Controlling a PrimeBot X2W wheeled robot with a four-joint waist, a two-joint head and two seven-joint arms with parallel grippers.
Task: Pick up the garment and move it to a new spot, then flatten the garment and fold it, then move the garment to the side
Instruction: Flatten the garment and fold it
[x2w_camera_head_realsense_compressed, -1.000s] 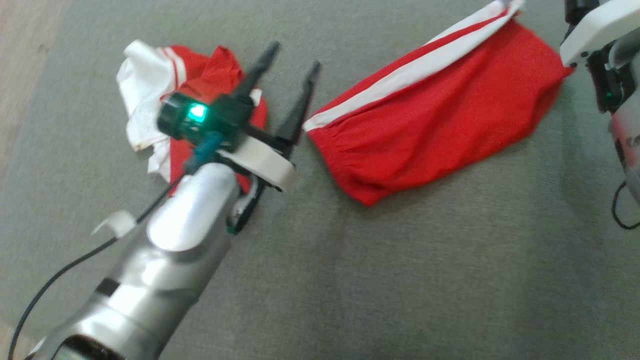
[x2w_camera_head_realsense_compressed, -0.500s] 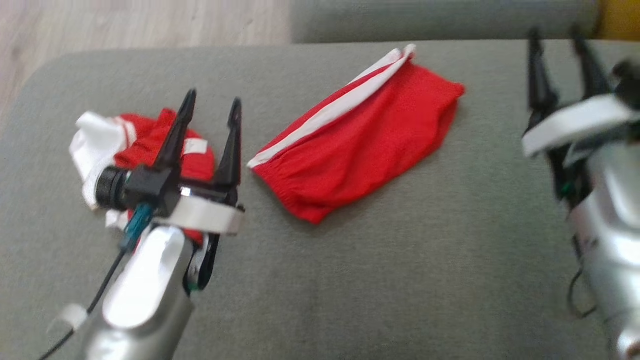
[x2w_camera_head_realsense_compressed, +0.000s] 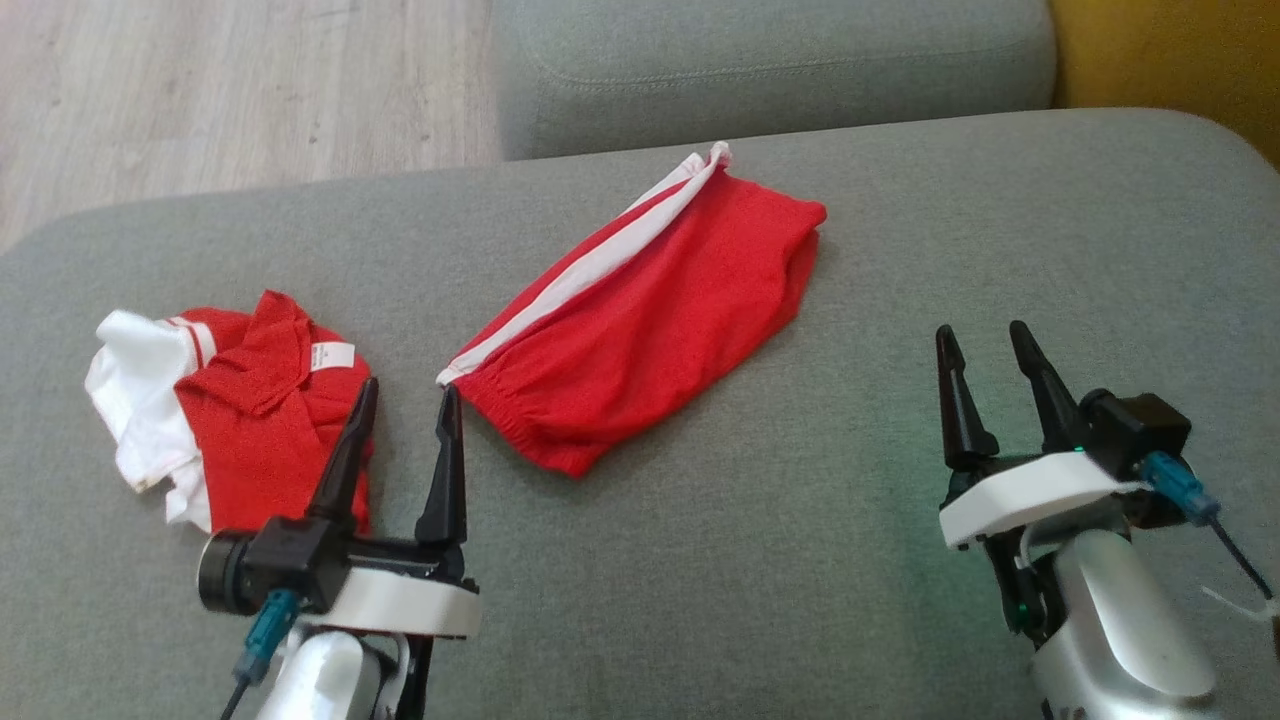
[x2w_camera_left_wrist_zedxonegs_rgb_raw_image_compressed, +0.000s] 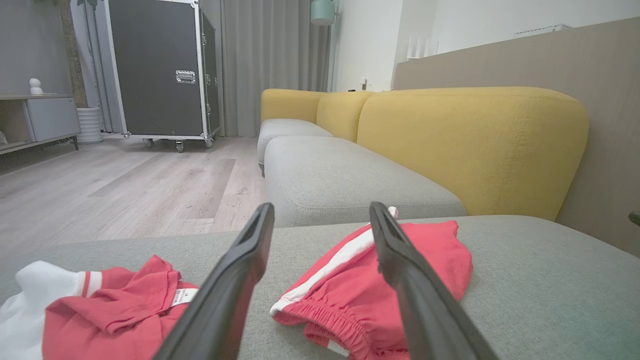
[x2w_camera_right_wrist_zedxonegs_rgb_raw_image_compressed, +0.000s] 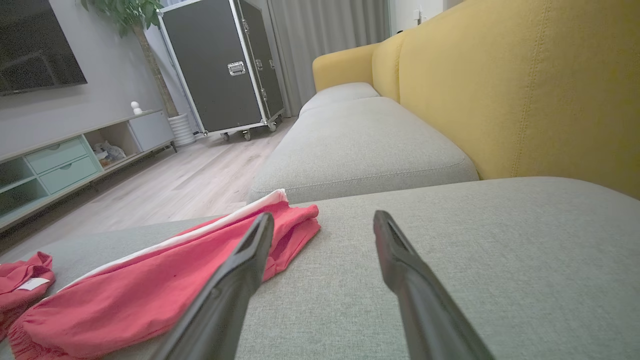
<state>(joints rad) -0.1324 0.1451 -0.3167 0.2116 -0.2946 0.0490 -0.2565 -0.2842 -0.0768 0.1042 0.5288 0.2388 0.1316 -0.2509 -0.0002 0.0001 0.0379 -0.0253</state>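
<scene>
A pair of red sports shorts with a white side stripe lies folded flat near the middle of a grey fabric sofa cushion, its long axis running from 7 o'clock to 1 o'clock in the head view. At 9 o'clock from it, and apart from it, a red-and-white jersey shirt sits in a loose heap with its white neck label facing up.

The left gripper hangs at 7 o'clock and the right gripper at 4 o'clock. Each has its two dark fingers spread wide with nothing between them, and neither touches cloth. The left fingertips stand just beside the gathered elastic waistband of the shorts and the near edge of the shirt.

Which piece the task means cannot be settled from this. The shorts look already folded, while the shirt looks like the one awaiting work.

Both garments appear thin, light and limp, likely to sag and unfold when lifted from one point. The waistband seems the firmest hold on the shorts, as several layers bunch there. For the shirt, a pinch at the collar ridge near the label looks best, with the second gripper taking a shoulder or hem to spread it. A shallow pinch risks catching only the top layer.
</scene>
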